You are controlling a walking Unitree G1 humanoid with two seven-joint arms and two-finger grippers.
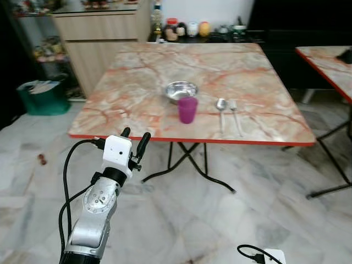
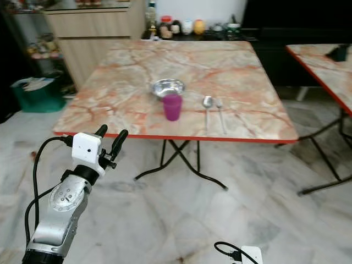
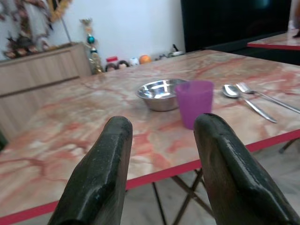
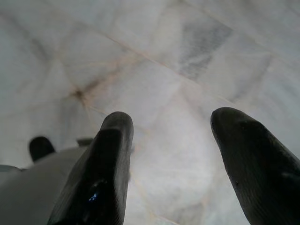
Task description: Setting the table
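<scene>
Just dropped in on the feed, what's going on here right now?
The robot stands short of the marble-pattern folding table, holding nothing. Its left gripper is raised, open, aimed at the table's near edge. On the table a purple cup stands just in front of a steel bowl, with a spoon and fork lying side by side to their right. The right gripper hangs open over the floor.

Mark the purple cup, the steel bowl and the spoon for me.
purple cup point(image 1: 187, 110), left eye view, middle of its side.
steel bowl point(image 1: 181, 90), left eye view, inside of the bowl.
spoon point(image 1: 221, 104), left eye view, its scoop.
</scene>
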